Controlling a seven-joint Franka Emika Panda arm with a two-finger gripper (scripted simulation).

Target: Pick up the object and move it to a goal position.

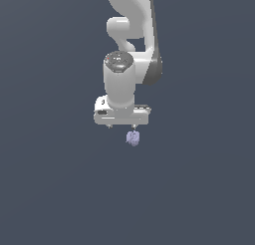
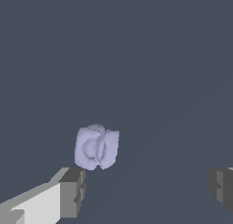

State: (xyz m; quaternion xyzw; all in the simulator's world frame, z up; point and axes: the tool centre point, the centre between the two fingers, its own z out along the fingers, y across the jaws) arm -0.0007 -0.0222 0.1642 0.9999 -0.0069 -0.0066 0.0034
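Hanging above a plain dark bench point(image 1: 50, 189), the arm carries its white gripper point(image 1: 121, 125) pointed straight down, and the task looks to be at its start. Reading the exterior view from its left to its right: the bench is featureless on the left, the gripper body sits in the middle, and the object point(image 1: 133, 138) shows just below the gripper, under the finger on the exterior view's right rather than under the centre. No goal marker is visible anywhere.

From the wrist view the jaws stand wide open and hold nothing. One dark fingertip point(image 2: 73, 191) is close beside the lavender object point(image 2: 96, 147), the other fingertip point(image 2: 223, 189) is well apart from it, so the blob lies off to one side of the gap, not centred between the fingers. Whether the nearer finger touches it I cannot tell.

My judgement: nothing is done yet beyond the approach. Still to come are centring the jaws over the object, descending, closing, lifting and carrying it to the goal.
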